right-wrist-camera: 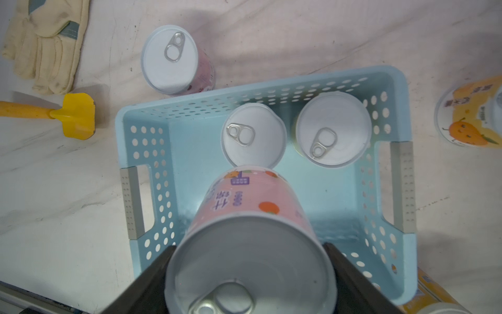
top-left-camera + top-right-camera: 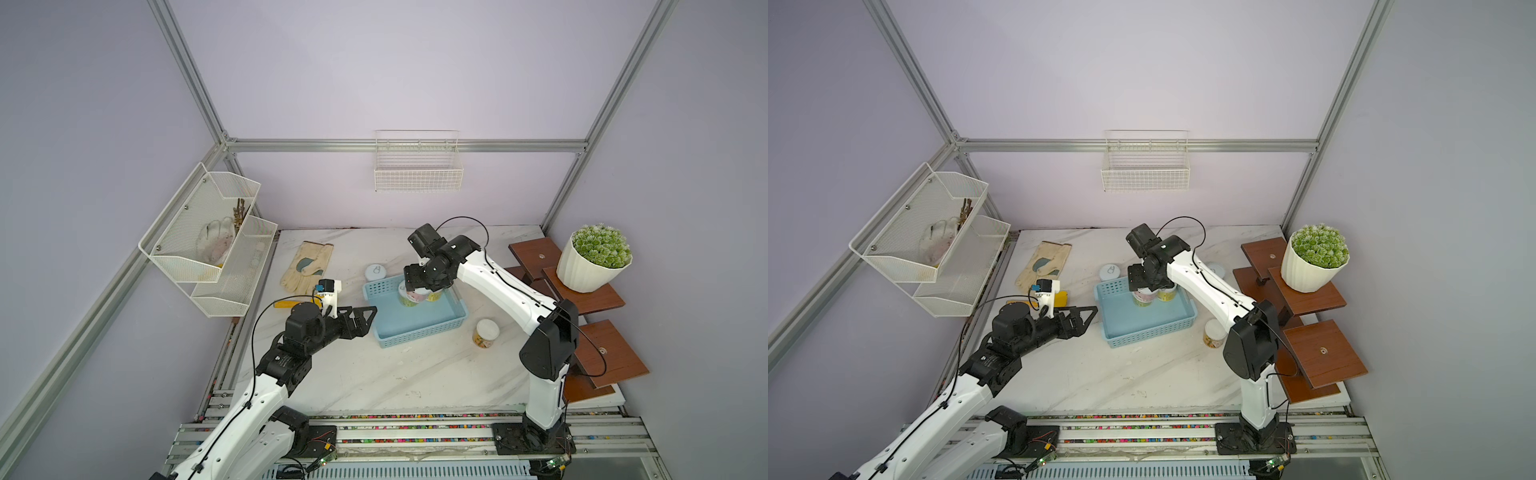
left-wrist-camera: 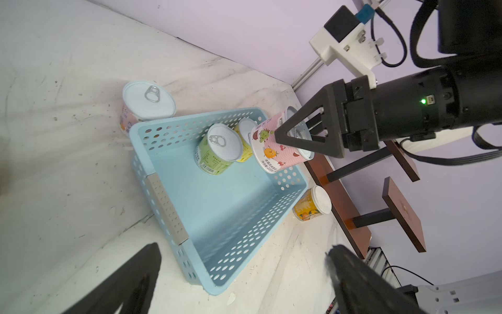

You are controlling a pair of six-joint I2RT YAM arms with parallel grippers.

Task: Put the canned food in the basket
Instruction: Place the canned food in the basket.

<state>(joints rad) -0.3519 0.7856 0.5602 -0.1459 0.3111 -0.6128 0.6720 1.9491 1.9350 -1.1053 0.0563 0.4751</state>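
Pink can (image 1: pixel 250 206): rigid, slick, fairly heavy, we judge; we grip its sides.
Right claw (image 1: pixel 248 252): clamped on it over basket (image 1: pixel 271 81).
Left claw (image 2: pixel 370 320): apart, empty.

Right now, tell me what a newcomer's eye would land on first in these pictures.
The right gripper clamps a pink can, tilted, over the blue basket in the middle of the table. A green can and a yellow can stand inside the basket at its far end. A potted plant sits on the brown shelf at the right edge.
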